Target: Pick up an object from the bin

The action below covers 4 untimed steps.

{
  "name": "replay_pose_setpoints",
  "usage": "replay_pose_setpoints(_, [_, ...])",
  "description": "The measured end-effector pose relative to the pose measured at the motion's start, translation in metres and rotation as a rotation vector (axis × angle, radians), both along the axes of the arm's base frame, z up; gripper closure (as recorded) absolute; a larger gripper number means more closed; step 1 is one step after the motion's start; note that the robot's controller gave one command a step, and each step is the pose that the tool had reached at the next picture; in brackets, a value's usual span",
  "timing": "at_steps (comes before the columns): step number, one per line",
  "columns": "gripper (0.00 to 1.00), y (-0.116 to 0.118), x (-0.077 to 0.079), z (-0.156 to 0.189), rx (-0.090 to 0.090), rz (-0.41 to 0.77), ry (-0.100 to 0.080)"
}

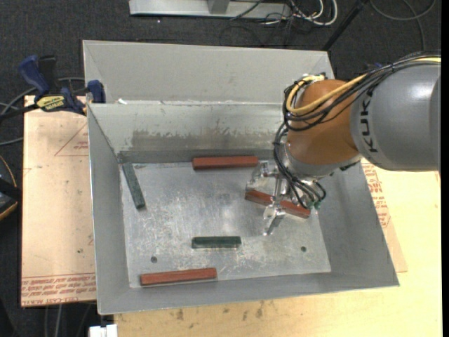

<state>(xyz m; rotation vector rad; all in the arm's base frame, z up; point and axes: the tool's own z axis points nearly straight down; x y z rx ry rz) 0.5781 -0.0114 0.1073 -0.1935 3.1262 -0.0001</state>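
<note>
My gripper (271,202) is open over a flat reddish-brown bar (257,196) at three o'clock in the grey metal bin (105,188). If the pinch is shallow, the bar could pivot and drop.

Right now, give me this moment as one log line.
gripper: over red-brown bar, right of bin | grasp: none | other bars: four, apart
</note>
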Motion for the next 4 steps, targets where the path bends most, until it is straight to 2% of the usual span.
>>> replay_pose_setpoints(1, [1.0, -0.028, 0.005, -0.023, 0.004, -0.068, -0.039])
replay_pose_setpoints(2, [0.0, -0.03, -0.003, -0.025, 0.001, -0.066, 0.002])
replay_pose_setpoints(3, [0.0, -0.03, -0.003, -0.025, 0.002, -0.066, -0.002])
replay_pose_setpoints(4, [0.0, -0.021, -0.027, -0.025, -0.001, -0.094, -0.029])
